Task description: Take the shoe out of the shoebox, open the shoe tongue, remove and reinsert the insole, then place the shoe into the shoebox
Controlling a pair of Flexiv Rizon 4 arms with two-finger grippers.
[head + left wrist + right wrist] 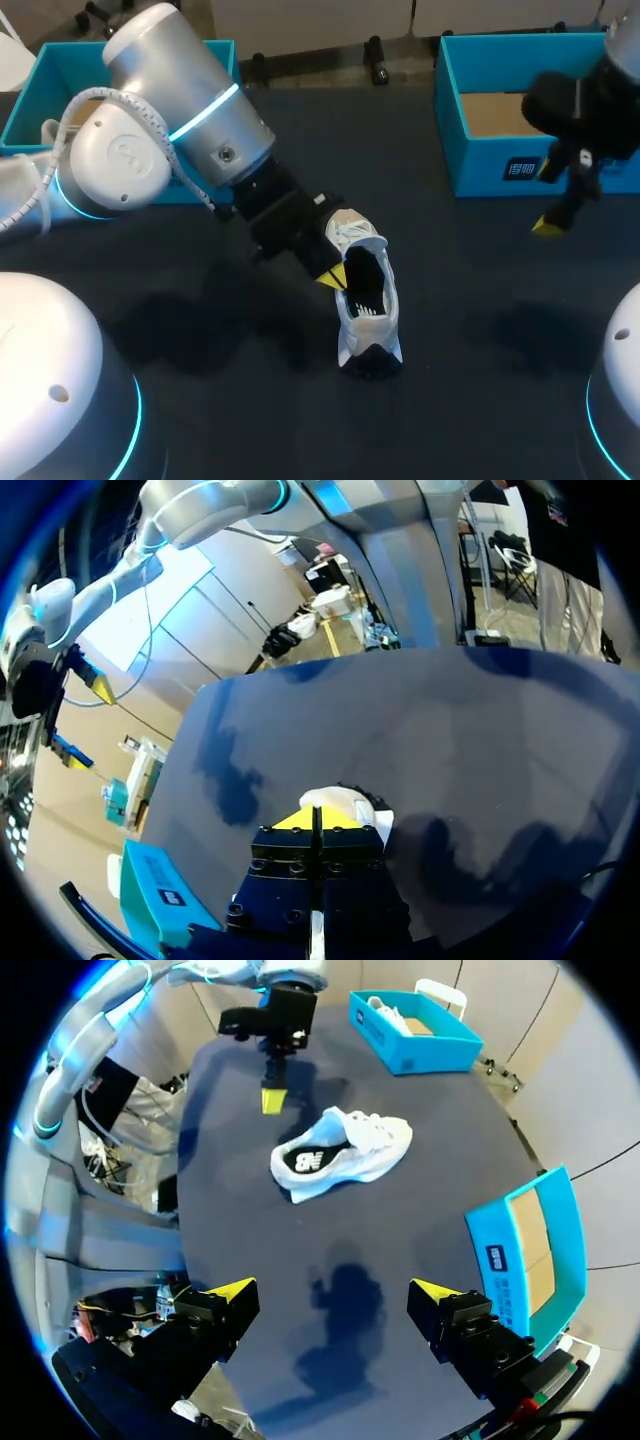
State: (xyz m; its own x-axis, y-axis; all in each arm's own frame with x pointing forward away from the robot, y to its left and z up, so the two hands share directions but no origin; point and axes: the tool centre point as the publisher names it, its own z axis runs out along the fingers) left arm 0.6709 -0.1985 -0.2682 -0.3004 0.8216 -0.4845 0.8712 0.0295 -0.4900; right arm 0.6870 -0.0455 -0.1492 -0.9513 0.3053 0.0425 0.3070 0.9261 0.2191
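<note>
Jaws were clenched empty on the left gripper (pixel 333 277), spread on the right gripper (pixel 332 1290); the shoe (pixel 366 300) lay outside the shoebox (pixel 480 170), insole (pixel 310 1160) seemingly inside, reboxing undone.

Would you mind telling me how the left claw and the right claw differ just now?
The left claw is shut; the right claw is open. The left claw sits by the shoe; the right claw hangs near the right-hand shoebox. Both have yellow tips.
</note>
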